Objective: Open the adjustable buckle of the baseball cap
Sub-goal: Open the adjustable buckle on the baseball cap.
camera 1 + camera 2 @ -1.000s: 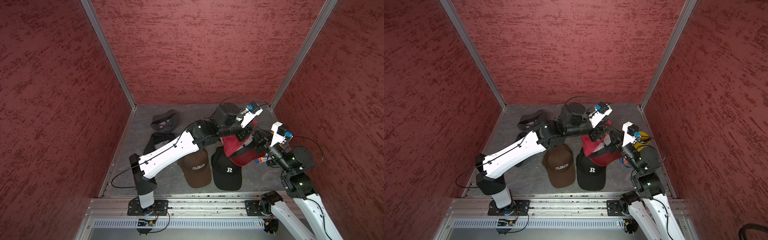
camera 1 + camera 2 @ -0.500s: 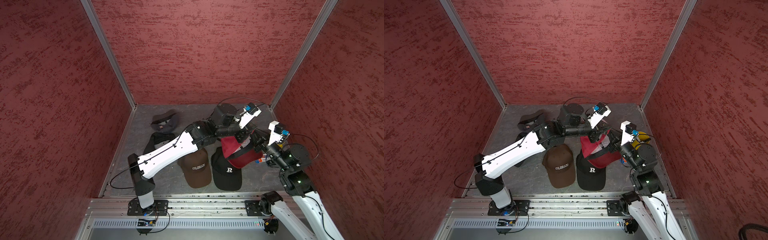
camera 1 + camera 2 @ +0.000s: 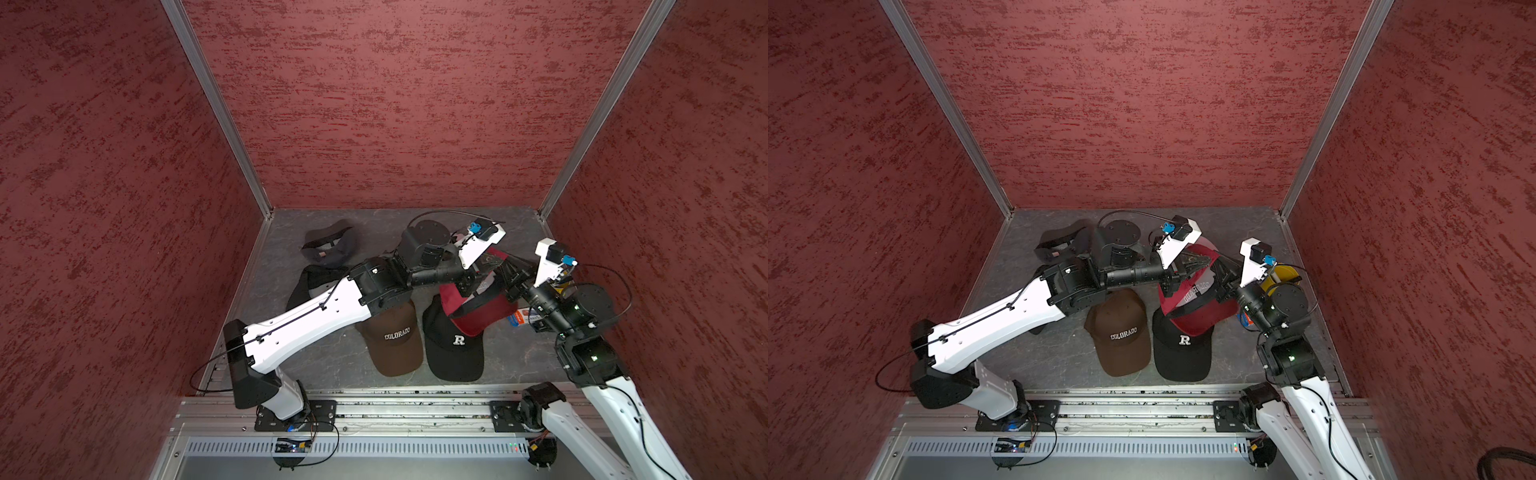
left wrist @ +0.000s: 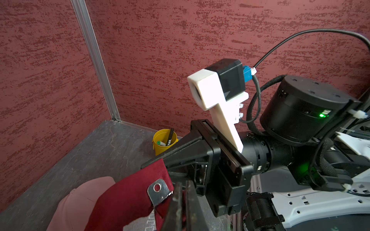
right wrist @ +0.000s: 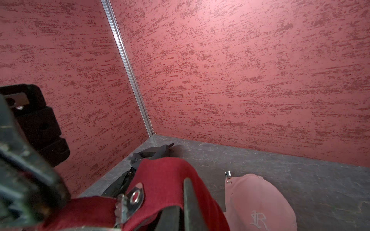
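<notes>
A dark red baseball cap (image 3: 478,316) hangs above the floor between my two arms, and both top views show it (image 3: 1200,311). Its silver metal buckle (image 4: 159,192) sits on the red strap, flap lifted; the right wrist view shows the buckle (image 5: 134,198) too. My left gripper (image 4: 183,185) is shut right beside the buckle, with a strip of red strap pinched between its fingers. My right gripper (image 5: 181,202) is shut on the cap's red rear band, just past the buckle. In a top view the left gripper (image 3: 478,282) and right gripper (image 3: 505,278) meet over the cap.
On the floor lie a brown COLORADO cap (image 3: 392,336) and a black R cap (image 3: 455,345) at the front, and dark caps (image 3: 328,249) at the back left. A pink cap (image 5: 258,202) lies under the arms. A yellow cup (image 3: 1281,276) stands by the right wall.
My left gripper's jaws have closed next to the buckle. Both arms and the red cap have shifted a little to the left.
</notes>
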Robot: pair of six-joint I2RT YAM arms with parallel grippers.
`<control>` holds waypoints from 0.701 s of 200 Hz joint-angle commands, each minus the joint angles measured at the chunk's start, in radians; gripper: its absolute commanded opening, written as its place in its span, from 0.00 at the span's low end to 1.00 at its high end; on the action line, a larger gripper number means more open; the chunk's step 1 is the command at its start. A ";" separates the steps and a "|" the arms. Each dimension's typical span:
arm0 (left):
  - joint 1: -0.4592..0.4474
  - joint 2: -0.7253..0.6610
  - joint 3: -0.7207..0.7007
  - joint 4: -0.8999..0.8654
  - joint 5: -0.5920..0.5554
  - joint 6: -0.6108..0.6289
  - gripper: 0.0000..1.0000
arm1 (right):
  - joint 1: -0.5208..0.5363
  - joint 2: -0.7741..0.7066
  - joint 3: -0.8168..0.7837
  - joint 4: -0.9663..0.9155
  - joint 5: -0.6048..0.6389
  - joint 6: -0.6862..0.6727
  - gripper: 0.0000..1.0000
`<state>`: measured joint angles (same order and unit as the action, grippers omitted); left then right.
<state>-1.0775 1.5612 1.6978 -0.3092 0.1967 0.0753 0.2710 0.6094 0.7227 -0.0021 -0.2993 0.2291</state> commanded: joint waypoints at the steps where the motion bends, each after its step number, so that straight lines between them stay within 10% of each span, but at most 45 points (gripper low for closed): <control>1: -0.014 -0.010 -0.007 0.033 0.005 -0.006 0.00 | -0.003 0.006 0.007 0.046 0.004 0.030 0.00; 33: -0.033 -0.007 -0.006 0.009 -0.029 0.010 0.01 | -0.003 0.004 0.006 0.047 0.002 0.042 0.00; 64: -0.044 -0.042 -0.034 0.029 -0.085 0.022 0.46 | -0.003 0.000 0.007 0.045 -0.004 0.047 0.00; 140: -0.043 -0.196 -0.173 0.081 -0.195 0.042 0.50 | -0.002 0.016 0.030 0.033 -0.020 0.030 0.00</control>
<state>-1.1221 1.3987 1.5684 -0.2615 0.0433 0.1089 0.2710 0.6262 0.7227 0.0105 -0.3096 0.2623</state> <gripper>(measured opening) 0.516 0.048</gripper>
